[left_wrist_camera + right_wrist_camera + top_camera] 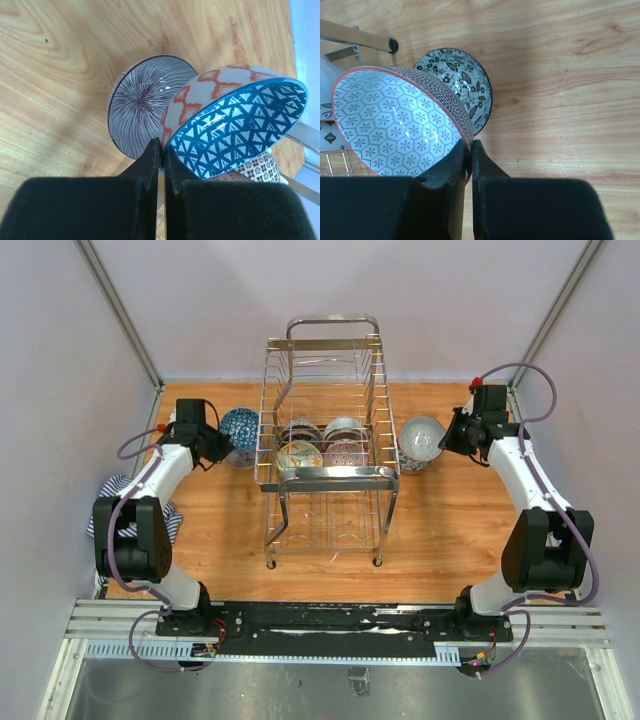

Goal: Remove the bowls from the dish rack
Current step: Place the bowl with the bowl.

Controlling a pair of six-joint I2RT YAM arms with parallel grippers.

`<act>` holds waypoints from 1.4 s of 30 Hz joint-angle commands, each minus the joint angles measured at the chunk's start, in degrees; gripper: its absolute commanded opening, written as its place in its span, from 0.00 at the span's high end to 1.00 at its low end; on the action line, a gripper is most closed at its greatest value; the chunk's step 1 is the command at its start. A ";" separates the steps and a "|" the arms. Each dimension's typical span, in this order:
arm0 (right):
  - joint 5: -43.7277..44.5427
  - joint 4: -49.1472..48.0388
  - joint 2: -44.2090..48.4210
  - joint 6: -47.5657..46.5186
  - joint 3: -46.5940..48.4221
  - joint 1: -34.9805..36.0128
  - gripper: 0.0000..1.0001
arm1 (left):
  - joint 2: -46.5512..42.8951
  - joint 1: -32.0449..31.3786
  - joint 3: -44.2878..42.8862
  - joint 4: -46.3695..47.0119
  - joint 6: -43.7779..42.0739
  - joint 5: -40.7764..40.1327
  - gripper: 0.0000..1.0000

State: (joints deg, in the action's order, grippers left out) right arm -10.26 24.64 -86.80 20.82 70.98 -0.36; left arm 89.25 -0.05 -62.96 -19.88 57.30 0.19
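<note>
The dish rack (338, 474) stands mid-table with its long axis running 6 to 12 o'clock and a loop handle at each end. Four bowls (300, 455) sit in its middle. At its 9 o'clock the left gripper (161, 150) is clamped on the rim of a blue lattice bowl (235, 125), which is tipped on edge above a brown-striped bowl (140, 100) on the wooden table (450, 540). At 3 o'clock the right gripper (469, 150) pinches the rim of a hexagon-patterned bowl (395, 125), tilted above a leaf-patterned bowl (465, 80).

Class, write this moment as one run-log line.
left end effector: shut on blue bowl | right end effector: shut on hexagon bowl | rack: bowls inside
</note>
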 commanded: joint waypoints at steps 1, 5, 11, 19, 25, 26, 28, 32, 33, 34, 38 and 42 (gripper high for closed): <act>-2.57 0.79 -2.22 -0.56 3.37 -0.88 0.99 | 0.33 0.58 -2.43 0.27 1.20 0.95 0.99; -3.32 0.98 -4.75 -0.51 4.35 -0.87 0.99 | 0.48 0.57 -2.32 -0.04 1.01 0.22 1.00; -3.71 1.10 -7.68 -0.39 5.81 -0.91 0.99 | 1.08 0.58 -2.33 -0.98 0.90 -0.05 0.99; -4.04 1.80 -10.77 -0.64 7.41 -0.87 0.99 | 1.25 0.58 -1.65 -1.63 0.40 -1.25 1.00; -3.81 2.10 -12.60 -0.98 7.92 -0.88 0.99 | 0.90 0.58 -0.74 -1.50 0.07 -2.00 1.00; -3.74 2.09 -12.80 -1.01 7.88 -0.87 0.99 | 0.95 0.58 -0.54 -1.29 0.07 -2.03 0.99; -3.67 2.13 -13.31 -0.96 7.92 -0.87 0.99 | 1.17 0.58 -0.26 -1.24 0.07 -2.19 0.99; -3.67 2.20 -14.19 -0.99 8.46 -0.87 0.99 | 1.49 0.58 -0.28 -1.28 -0.25 -2.33 1.00; -3.59 2.19 -14.33 -0.96 8.63 -0.87 0.99 | 1.54 0.58 -0.24 -1.30 -0.26 -2.40 0.99; -3.54 2.23 -14.50 -1.10 8.82 -0.87 0.99 | 1.62 0.58 -0.22 -1.35 -0.31 -2.58 1.00; -3.19 2.73 -15.46 -1.25 9.57 -0.87 0.99 | 1.82 0.58 -0.15 -1.34 -0.33 -2.69 1.00; -3.31 3.07 -16.34 -1.31 10.26 -0.87 0.99 | 2.55 0.59 0.12 -1.14 -0.30 -2.63 1.00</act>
State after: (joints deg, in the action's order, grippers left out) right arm -12.62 27.46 -102.61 19.97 78.61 -0.36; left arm 91.11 -0.05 -62.94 -23.31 57.04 -1.96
